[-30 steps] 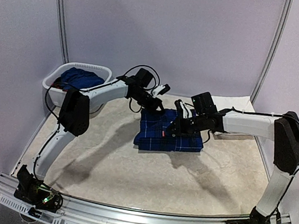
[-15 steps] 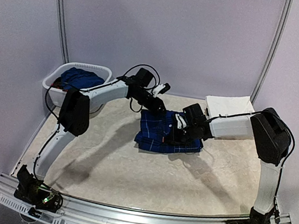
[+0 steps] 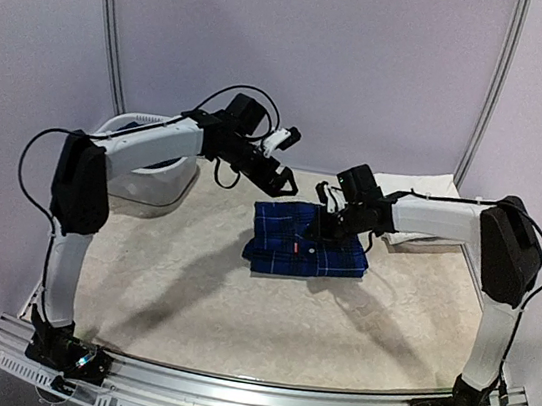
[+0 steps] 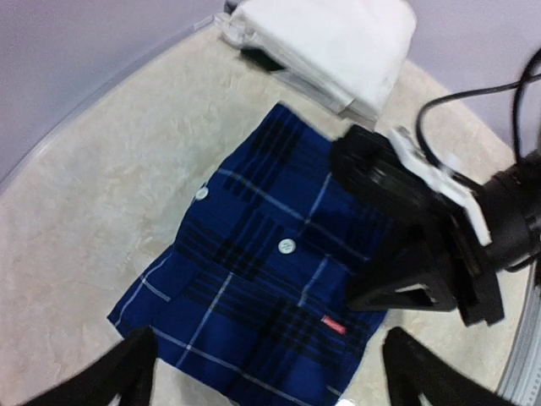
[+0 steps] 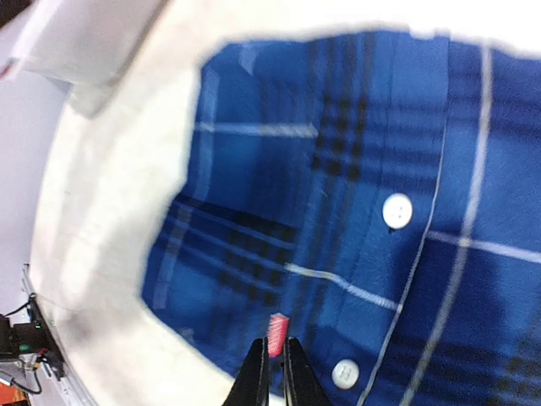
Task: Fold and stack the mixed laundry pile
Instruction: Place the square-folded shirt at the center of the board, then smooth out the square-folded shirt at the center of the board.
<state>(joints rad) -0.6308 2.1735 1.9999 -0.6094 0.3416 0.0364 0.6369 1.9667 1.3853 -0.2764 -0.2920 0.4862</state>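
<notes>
A navy shirt with thin white plaid lines lies folded flat on the table; its buttons and small red label face up. My left gripper hangs open above the shirt's far left corner, holding nothing. In the left wrist view its dark fingertips frame the shirt from above. My right gripper is shut, low over the shirt's right half. In the right wrist view its tips sit right at the red label; whether they pinch cloth I cannot tell. White folded trousers lie at the back right.
The oval white plastic basket stands at the back left, mostly behind my left arm, its contents hidden. The white folded stack lies just beyond the shirt. Metal frame posts rise at both back corners.
My left gripper opened and rose up and back; its elbow swung left. The right gripper stayed shut over the shirt, shifting slightly.
</notes>
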